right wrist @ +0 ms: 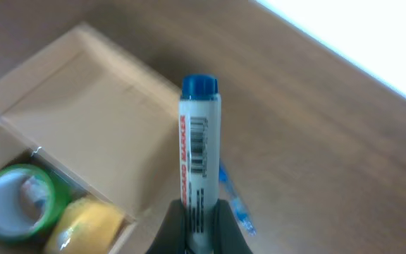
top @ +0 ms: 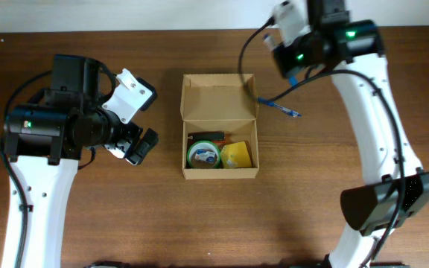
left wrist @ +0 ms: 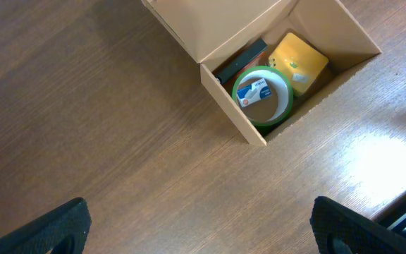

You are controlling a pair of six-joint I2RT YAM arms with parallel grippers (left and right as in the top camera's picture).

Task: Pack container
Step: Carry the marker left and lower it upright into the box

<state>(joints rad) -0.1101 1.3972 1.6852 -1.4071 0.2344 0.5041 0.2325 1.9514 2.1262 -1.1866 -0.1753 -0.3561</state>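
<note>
The tabletop [top: 199,223] is dark brown wood with a fine grain, and a pale strip shows beyond its edge at 12 o'clock. A tan cardboard box [top: 220,173] rests flat near the centre, its flap lid [top: 218,95] hinged open on the 12 o'clock side. A blue pen [top: 281,108] lies on the wood at 2 o'clock from the box, just beside the lid's edge.

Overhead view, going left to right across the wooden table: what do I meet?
Black left gripper → green tape roll → yellow block, both inside the open tan cardboard box → blue pen lying right of the box.
</note>
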